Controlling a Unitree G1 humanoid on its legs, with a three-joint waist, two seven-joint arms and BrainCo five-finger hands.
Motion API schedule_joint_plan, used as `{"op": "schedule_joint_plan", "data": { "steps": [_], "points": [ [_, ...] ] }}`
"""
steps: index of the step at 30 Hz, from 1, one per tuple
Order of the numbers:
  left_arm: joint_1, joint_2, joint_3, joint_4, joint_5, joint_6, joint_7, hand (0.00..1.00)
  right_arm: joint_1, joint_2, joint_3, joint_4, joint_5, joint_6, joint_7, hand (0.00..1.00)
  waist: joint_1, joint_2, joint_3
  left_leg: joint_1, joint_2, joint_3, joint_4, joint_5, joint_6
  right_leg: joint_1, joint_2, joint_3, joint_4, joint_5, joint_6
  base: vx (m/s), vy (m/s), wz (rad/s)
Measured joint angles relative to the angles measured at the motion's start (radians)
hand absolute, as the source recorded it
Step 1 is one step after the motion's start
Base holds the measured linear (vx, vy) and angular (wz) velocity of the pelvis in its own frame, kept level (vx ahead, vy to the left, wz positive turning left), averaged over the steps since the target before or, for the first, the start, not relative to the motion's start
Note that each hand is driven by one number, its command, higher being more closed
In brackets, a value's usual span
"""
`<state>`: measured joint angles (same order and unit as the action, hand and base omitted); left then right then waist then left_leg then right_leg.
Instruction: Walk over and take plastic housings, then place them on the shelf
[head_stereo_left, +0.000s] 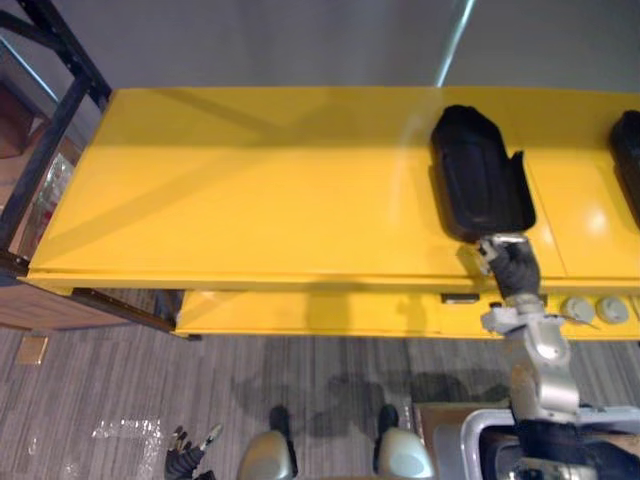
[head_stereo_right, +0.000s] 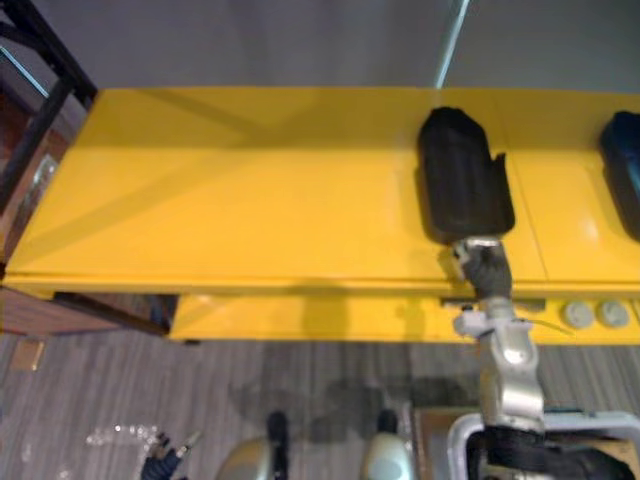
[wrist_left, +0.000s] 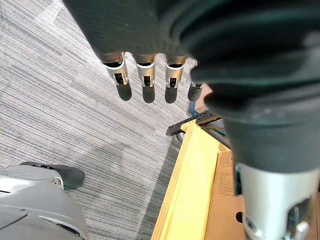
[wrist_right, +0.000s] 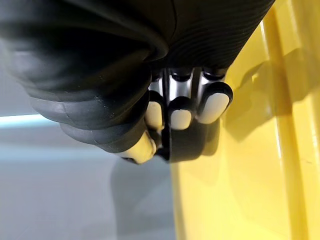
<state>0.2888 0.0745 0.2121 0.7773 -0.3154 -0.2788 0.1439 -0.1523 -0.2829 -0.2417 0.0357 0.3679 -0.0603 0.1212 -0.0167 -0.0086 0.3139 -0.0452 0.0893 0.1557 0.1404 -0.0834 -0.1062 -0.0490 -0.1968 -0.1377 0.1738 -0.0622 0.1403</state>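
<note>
Black moulded plastic housing (head_stereo_left: 480, 175), long and rounded at its far end, is lying flat on the top board of the yellow shelf (head_stereo_left: 250, 180), with its near end just inside the front edge. Right hand (head_stereo_left: 512, 268) is gripping that near end, fingers (wrist_right: 181, 119) and thumb curling round the rim.

Judgement: this is the placing step, close to done. The housing looks fully supported, so the fingers want easing open, then the hand drawing straight back, not sideways, so as not to drag the part over the lip.

Second dark housing (head_stereo_left: 628, 160) is sitting well apart to the right. Lower yellow tier (head_stereo_left: 300, 312) is carrying round grey discs (head_stereo_left: 578, 308) beside the wrist, a possible snag on withdrawal. Left hand (head_stereo_left: 185, 462) is hanging low over grey striped carpet (head_stereo_left: 300, 390), fingers straight, holding nothing. Black metal frame (head_stereo_left: 50, 120) is standing at the shelf's left end.
</note>
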Motion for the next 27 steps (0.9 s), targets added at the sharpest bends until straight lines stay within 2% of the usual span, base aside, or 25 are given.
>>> {"op": "schedule_joint_plan", "data": {
  "steps": [12,20,27],
  "points": [
    [0.0,-0.001,0.0,0.0,-0.001,0.012,-0.001,0.0,-0.078,-0.033,0.003,0.064,-0.07,0.0,-0.072,1.0,0.004,0.019,0.009,-0.009,-0.002,-0.007,0.008,0.001,0.002,-0.002,-0.003,-0.004,0.005,0.0,0.0,-0.01,0.001,0.02],
    [-0.001,-0.001,0.0,0.0,-0.001,0.019,0.0,0.0,-0.15,-0.044,0.003,0.133,-0.072,0.0,-0.102,1.0,0.004,0.031,0.011,-0.009,-0.006,-0.008,0.008,0.002,0.003,-0.003,-0.008,-0.005,0.006,0.0,0.0,0.0,0.0,0.0],
    [-0.004,-0.002,-0.001,-0.001,-0.002,0.021,-0.001,0.0,-0.208,-0.075,0.0,0.178,-0.087,-0.005,-0.121,1.0,0.006,0.057,0.025,-0.01,-0.012,-0.013,0.01,0.004,0.007,-0.003,-0.014,-0.009,0.013,-0.001,0.002,0.0,0.0,0.01]
  ]
}}
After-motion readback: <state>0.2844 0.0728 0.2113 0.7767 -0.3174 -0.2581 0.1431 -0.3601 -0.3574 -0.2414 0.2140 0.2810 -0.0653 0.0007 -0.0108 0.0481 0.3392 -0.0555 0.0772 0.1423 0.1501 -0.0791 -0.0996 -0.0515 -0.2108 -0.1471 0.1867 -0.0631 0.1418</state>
